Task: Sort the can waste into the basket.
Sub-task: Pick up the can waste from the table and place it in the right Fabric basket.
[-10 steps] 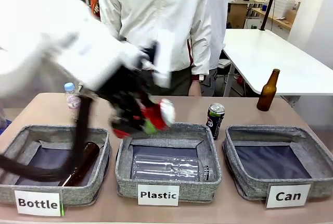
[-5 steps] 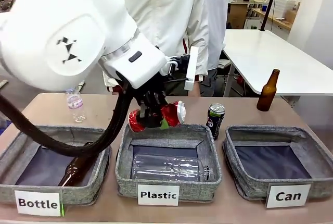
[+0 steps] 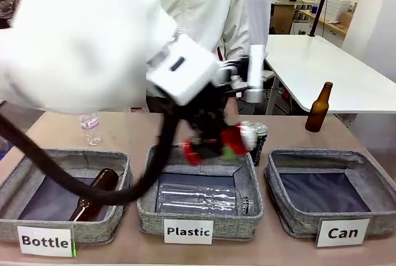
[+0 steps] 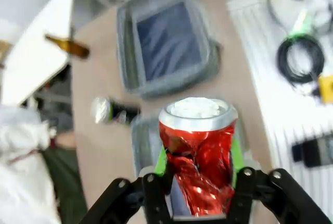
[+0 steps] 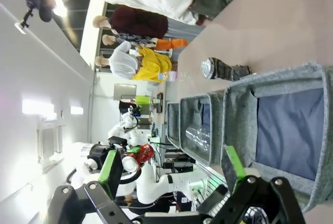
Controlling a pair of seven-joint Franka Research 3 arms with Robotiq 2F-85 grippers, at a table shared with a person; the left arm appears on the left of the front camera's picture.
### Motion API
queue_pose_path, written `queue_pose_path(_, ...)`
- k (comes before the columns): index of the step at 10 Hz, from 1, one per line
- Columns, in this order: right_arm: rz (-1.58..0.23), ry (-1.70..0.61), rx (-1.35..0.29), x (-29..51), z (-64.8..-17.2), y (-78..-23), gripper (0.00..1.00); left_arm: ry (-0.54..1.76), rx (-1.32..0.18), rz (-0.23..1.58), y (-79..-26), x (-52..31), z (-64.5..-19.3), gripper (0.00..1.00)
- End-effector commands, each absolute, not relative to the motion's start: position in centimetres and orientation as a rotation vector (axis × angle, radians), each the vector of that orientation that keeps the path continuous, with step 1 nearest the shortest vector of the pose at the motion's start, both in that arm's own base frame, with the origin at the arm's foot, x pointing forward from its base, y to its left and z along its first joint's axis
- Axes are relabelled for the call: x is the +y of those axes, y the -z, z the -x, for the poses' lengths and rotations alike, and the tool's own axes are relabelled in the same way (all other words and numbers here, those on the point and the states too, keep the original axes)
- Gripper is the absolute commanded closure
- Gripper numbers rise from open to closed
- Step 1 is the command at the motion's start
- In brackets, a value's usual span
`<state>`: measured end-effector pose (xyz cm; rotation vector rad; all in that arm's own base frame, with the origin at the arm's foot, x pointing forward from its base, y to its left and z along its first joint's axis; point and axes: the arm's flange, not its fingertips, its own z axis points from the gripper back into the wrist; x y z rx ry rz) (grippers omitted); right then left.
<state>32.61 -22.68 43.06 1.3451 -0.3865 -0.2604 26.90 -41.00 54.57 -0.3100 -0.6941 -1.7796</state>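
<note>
My left gripper (image 3: 215, 145) is shut on the crushed red can (image 3: 234, 137) and holds it in the air over the back right of the "Plastic" tray (image 3: 150, 213). In the left wrist view the red can (image 4: 199, 153) stands upright between the green pads. The black can (image 3: 258, 135) stands on the table just behind it, left of the "Can" basket (image 3: 297, 219). That basket (image 4: 171, 81) has nothing in it. My right gripper (image 5: 171, 162) is open beside the "Can" basket (image 5: 281, 81), with the black can (image 5: 223, 69) farther off.
A clear plastic bottle (image 3: 201, 199) lies in the "Plastic" tray. A brown bottle (image 3: 93, 195) lies in the "Bottle" tray (image 3: 117, 219). Another brown bottle (image 3: 318, 106) stands at the back right, a small plastic bottle (image 3: 90, 127) at the back left. A person (image 3: 198, 18) stands across the table.
My left gripper has carried the red can to the right, from over the left edge of the "Plastic" tray to its back right, close to the black can.
</note>
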Motion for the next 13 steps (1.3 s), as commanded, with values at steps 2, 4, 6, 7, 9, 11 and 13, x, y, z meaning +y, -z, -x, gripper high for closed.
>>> queue_pose_path(2,-1.281,0.225,-0.328,-27.7,-28.8,-44.2,0.00,1.936,-0.710,0.416,-54.5,-53.1,-30.4,0.49)
queue_pose_path(4,-1.210,0.151,-0.324,-31.1,-25.3,-42.8,0.00,1.981,-0.782,0.357,-53.8,-59.5,-31.9,0.49)
queue_pose_path(6,-1.097,0.157,-0.365,-32.8,-24.2,-41.2,0.00,1.951,-0.847,0.356,-52.6,-63.8,-33.1,0.49)
queue_pose_path(7,-1.073,0.132,-0.381,-33.4,-24.1,-40.9,0.00,1.943,-0.805,0.378,-51.6,-65.5,-33.5,0.49)
queue_pose_path(9,-1.120,0.176,-0.355,-32.9,-23.5,-41.4,0.00,1.950,-0.725,0.363,-49.1,-67.1,-34.5,0.49)
queue_pose_path(11,-1.120,0.176,-0.355,-32.9,-23.5,-41.4,0.00,1.921,-0.681,0.350,-47.5,-67.7,-35.6,0.49)
queue_pose_path(13,-1.120,0.176,-0.355,-32.9,-23.5,-41.4,0.00,1.905,-0.682,0.353,-47.2,-67.8,-36.1,0.01)
